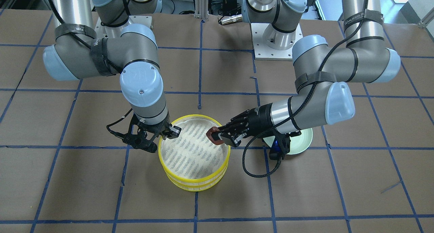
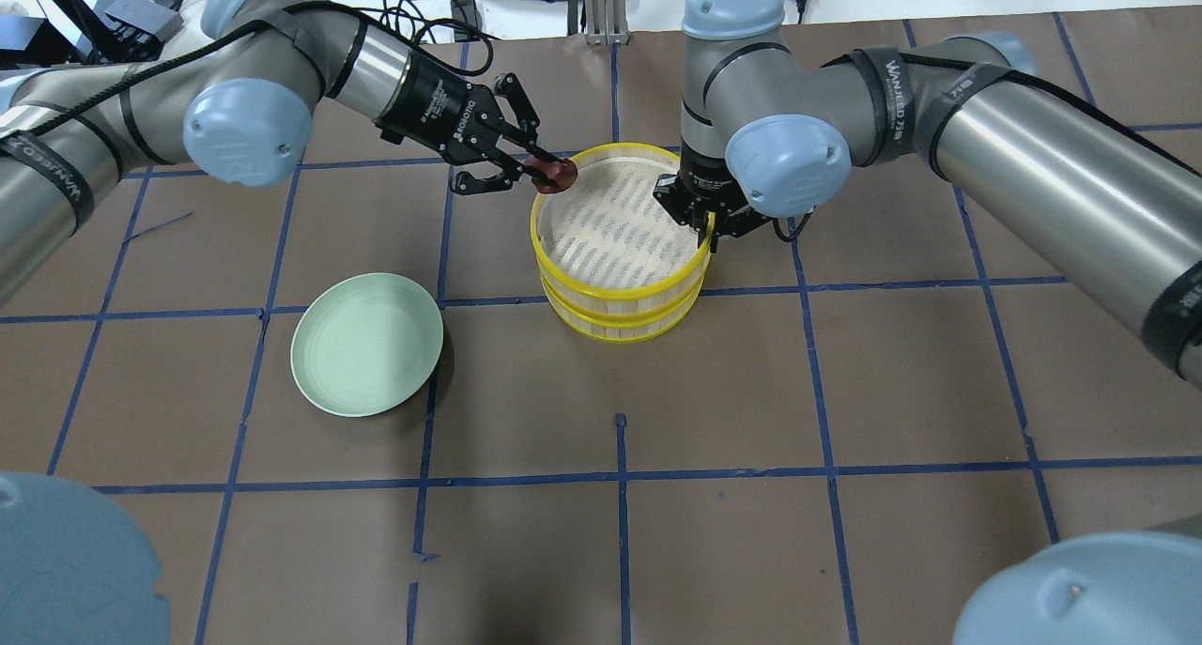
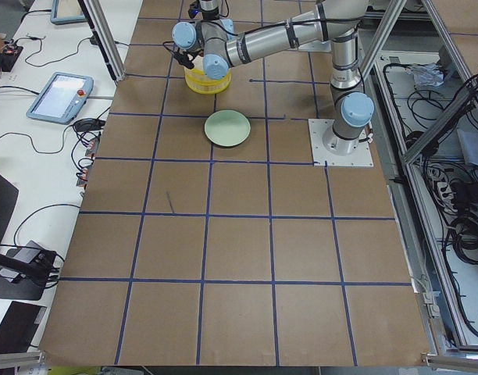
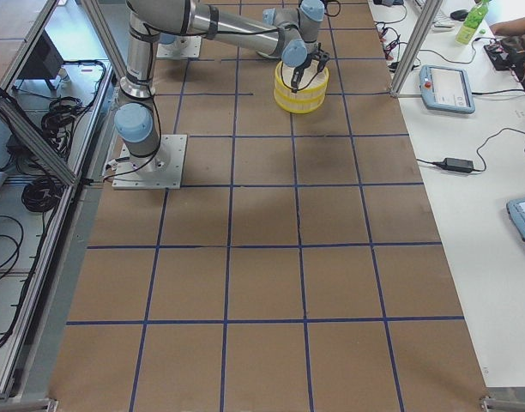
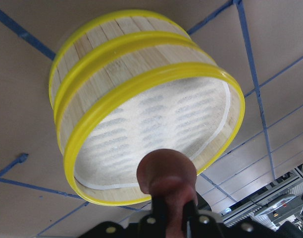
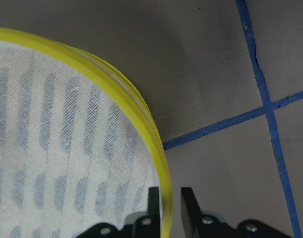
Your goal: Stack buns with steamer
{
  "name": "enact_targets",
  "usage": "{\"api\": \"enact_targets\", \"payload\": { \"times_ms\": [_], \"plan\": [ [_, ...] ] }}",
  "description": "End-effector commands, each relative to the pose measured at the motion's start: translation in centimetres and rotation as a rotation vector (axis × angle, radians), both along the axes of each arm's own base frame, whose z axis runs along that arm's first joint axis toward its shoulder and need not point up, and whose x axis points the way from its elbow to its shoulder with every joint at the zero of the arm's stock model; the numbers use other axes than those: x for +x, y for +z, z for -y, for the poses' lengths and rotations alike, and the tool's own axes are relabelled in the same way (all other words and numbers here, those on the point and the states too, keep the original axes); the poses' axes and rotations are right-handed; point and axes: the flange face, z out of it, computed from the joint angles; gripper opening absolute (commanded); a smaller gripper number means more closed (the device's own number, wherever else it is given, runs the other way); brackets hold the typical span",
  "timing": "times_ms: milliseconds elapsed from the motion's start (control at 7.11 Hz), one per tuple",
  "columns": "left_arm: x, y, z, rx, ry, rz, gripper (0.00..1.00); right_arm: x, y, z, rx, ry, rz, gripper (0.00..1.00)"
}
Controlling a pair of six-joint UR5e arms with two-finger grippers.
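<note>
The yellow-rimmed bamboo steamer (image 2: 620, 293) stands as two stacked tiers, its top tier lined with a white patterned cloth and holding nothing. My left gripper (image 2: 540, 168) is shut on the reddish-brown bun (image 2: 554, 174) and holds it just above the steamer's far-left rim; the left wrist view shows the bun (image 5: 165, 171) over the rim (image 5: 141, 79). My right gripper (image 2: 704, 230) is slightly open around the steamer's right rim, with its fingers on either side of the yellow band (image 6: 136, 109). The white bun is hidden or out of view.
A pale green plate (image 2: 366, 345) lies empty on the brown paper table to the left of the steamer, partly under my left forearm in the front view (image 1: 303, 141). Blue tape lines grid the table.
</note>
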Motion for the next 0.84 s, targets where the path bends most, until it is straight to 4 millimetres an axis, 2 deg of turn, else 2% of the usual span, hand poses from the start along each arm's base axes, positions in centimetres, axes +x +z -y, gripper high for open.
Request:
{"api": "enact_targets", "payload": {
  "times_ms": [0,141,281,422,562,703],
  "plan": [
    [-0.9,-0.5,-0.2,0.005,-0.007,-0.007,1.00,-1.0,1.8,0.2,-0.034,0.049,0.003,1.00],
    [-0.9,-0.6,-0.2,0.006,-0.007,-0.007,1.00,-3.9,3.6,0.8,-0.057,0.124,0.006,1.00],
    [-0.9,-0.5,-0.1,0.003,-0.007,-0.007,1.00,-9.1,7.1,1.3,-0.093,0.137,0.016,1.00],
    [-0.9,-0.3,-0.1,-0.013,-0.016,-0.006,1.00,-12.7,10.3,0.4,-0.100,0.159,0.025,1.00],
    [-0.6,2.5,0.1,-0.112,-0.023,0.032,1.00,-13.9,14.4,-1.6,-0.117,0.202,0.023,1.00],
    [0.8,3.5,-0.3,-0.183,-0.067,0.203,1.00,-12.8,19.1,-4.5,-0.112,0.221,0.042,1.00]
  ]
}}
